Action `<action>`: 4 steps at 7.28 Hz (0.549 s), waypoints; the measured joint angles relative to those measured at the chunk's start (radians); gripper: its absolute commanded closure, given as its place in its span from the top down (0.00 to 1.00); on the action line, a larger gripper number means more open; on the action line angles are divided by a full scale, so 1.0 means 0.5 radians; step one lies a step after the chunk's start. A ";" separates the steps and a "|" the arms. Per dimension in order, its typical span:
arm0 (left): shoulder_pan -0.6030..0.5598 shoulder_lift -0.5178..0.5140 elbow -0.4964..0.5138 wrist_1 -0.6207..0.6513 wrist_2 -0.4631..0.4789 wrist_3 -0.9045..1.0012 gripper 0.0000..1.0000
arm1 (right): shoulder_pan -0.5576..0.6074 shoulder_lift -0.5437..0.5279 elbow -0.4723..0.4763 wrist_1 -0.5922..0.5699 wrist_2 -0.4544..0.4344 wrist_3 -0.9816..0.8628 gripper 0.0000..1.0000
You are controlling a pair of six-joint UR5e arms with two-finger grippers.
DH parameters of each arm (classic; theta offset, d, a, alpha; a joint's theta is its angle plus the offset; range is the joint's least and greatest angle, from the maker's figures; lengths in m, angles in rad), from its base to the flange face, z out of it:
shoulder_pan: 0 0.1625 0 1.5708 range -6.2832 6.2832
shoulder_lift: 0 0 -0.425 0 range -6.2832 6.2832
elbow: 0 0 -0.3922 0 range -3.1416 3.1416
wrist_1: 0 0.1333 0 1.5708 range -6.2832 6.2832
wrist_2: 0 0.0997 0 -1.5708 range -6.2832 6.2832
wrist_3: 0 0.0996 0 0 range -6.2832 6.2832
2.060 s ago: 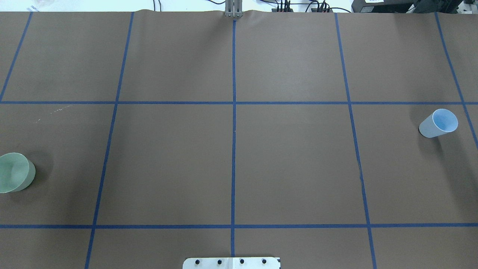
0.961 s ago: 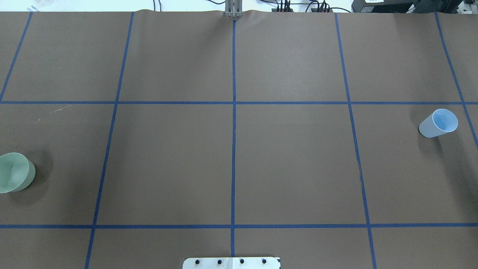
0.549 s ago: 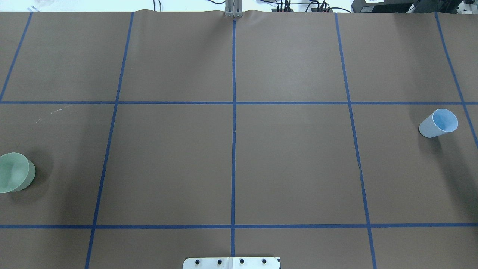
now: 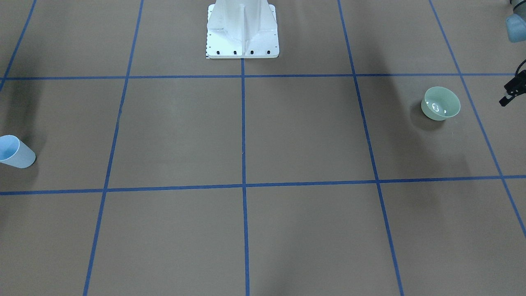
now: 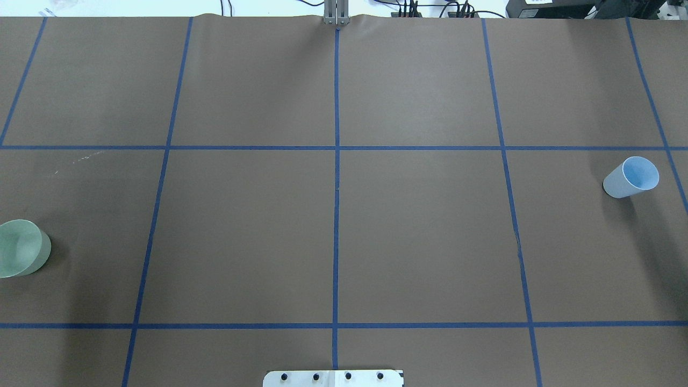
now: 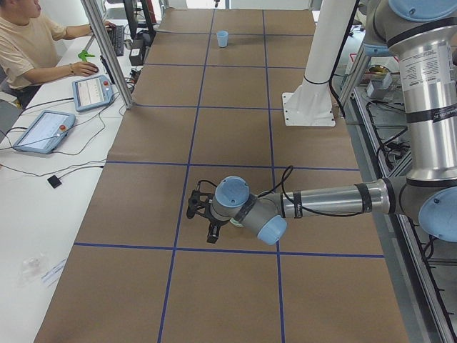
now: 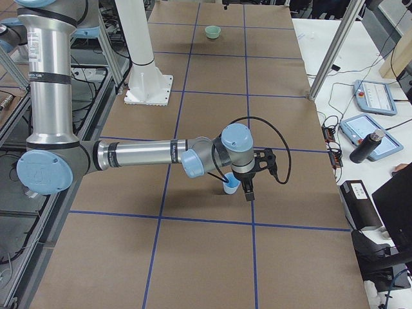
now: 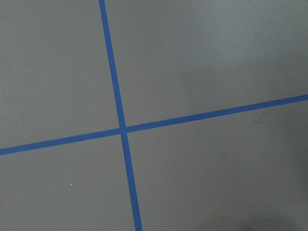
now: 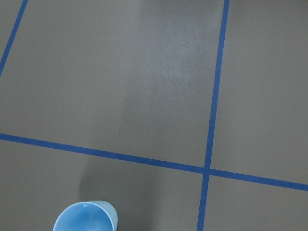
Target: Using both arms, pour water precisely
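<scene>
Left end effector (image 6: 201, 223), black and two-fingered, hovers low over the brown paper-covered worktop (image 5: 242, 231) near the pale green glossy round bowl (image 5: 20, 248), which sits upright at the left edge; its fingers are parted wide. Far across on the right, the light blue tapered plastic cup (image 5: 631, 177) stands upright with the right end effector (image 7: 243, 187) just beside it, its grip likewise wide open. Both vessels look light, smooth and thin-walled, so I would pinch the cup at mid-wall and the bowl at its rim, gently, lest either slip or spill.
</scene>
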 measured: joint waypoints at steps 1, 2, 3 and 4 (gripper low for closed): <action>0.136 0.038 0.002 -0.104 0.097 -0.177 1.00 | 0.000 -0.010 0.000 0.007 -0.002 -0.002 1.00; 0.265 0.060 0.006 -0.165 0.200 -0.304 1.00 | 0.000 -0.019 -0.001 0.009 -0.003 -0.003 1.00; 0.371 0.071 0.011 -0.195 0.266 -0.370 1.00 | 0.001 -0.024 -0.001 0.010 -0.003 -0.003 1.00; 0.463 0.080 0.022 -0.222 0.299 -0.394 1.00 | 0.001 -0.026 -0.001 0.011 -0.003 -0.003 1.00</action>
